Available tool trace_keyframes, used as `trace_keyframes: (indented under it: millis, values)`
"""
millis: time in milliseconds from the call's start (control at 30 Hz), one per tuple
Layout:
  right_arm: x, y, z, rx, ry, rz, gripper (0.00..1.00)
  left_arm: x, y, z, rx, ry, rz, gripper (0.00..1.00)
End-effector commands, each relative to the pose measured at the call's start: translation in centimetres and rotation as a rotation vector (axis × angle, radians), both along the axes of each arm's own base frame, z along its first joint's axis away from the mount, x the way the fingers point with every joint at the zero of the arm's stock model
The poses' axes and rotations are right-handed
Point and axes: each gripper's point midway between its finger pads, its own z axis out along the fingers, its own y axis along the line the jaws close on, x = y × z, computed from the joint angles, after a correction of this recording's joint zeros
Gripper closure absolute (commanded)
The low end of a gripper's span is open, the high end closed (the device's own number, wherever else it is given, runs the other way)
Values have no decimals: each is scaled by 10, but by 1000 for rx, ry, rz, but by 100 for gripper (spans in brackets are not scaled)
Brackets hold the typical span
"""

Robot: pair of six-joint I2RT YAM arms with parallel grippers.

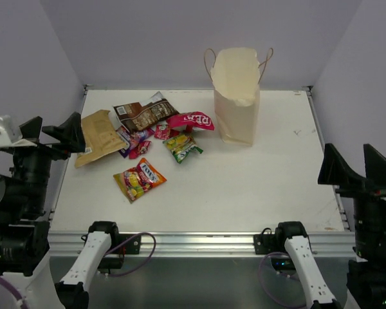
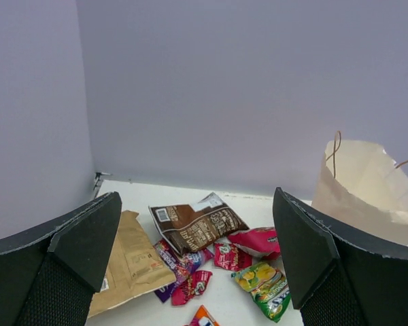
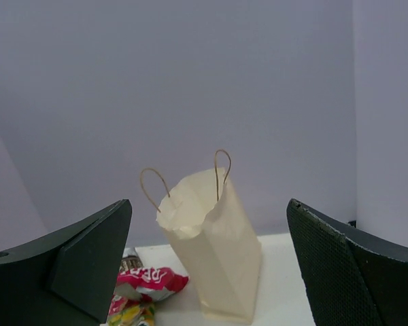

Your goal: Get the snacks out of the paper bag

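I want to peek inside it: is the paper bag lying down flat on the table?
No, the paper bag stands upright on the table, with its open end at the top.

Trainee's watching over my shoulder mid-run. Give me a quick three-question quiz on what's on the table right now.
1. True or false: the paper bag stands upright on the table.
2. In the top view, on which side of the bag do the snacks lie? A left, B right, C in front of it.
3. Fill in: the left gripper and the right gripper both stand ____, holding nothing.
Key: 1 true. 2 A. 3 open.
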Motion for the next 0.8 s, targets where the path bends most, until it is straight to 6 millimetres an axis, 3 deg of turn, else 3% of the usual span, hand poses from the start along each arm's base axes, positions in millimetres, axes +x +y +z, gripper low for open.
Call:
trace_keyframes:
  millis: [0,167,333,533,767]
  values:
    - [-20,-11,1,-46,-94,-59,1,-20,8,-4,53,32,30,0]
    - [-39,-14,5,-58,-170,-54,1,-46,25,5,40,-28,107,0]
    - [-30,-11,-3,-69,-146,-25,1,-43,23,3,50,-16,93,0]
    - [-30,-9,0,-68,-151,-16,1,-48,24,9,40,-32,90,0]
    - [-26,-10,-3,-74,-143,-24,1,-41,28,1,46,-15,111,0]
